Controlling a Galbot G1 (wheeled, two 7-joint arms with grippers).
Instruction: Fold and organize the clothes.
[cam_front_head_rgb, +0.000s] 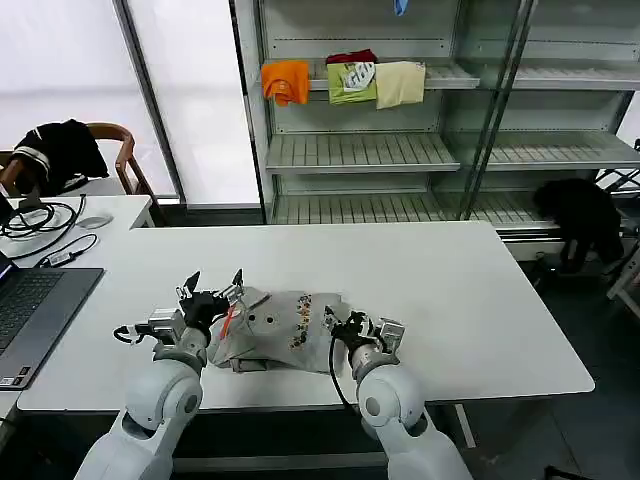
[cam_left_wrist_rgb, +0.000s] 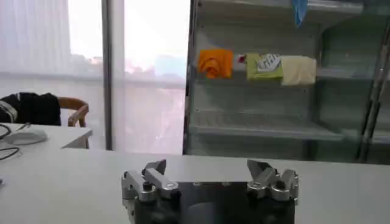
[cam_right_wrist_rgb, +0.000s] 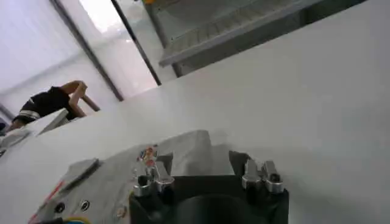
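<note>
The grey T-shirt (cam_front_head_rgb: 275, 335) is seen lying flat near the white table's (cam_front_head_rgb: 450, 300) front edge, between both grippers. The left gripper (cam_front_head_rgb: 212, 288) is raised at its left side, fingers spread, grasping nothing. The right gripper (cam_front_head_rgb: 340, 322) is held at its right edge, fingers parted. Bare tabletop lies beyond and rightward.

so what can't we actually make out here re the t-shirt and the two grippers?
- Head view: near edge of the grey T-shirt is hidden behind the left gripper and right gripper, so its fold state is unclear.
- Head view: chest print too small to read.
- Right wrist view: T-shirt cut off by the frame edge and the gripper body.
- Left wrist view: open left gripper points at the shelves.
</note>
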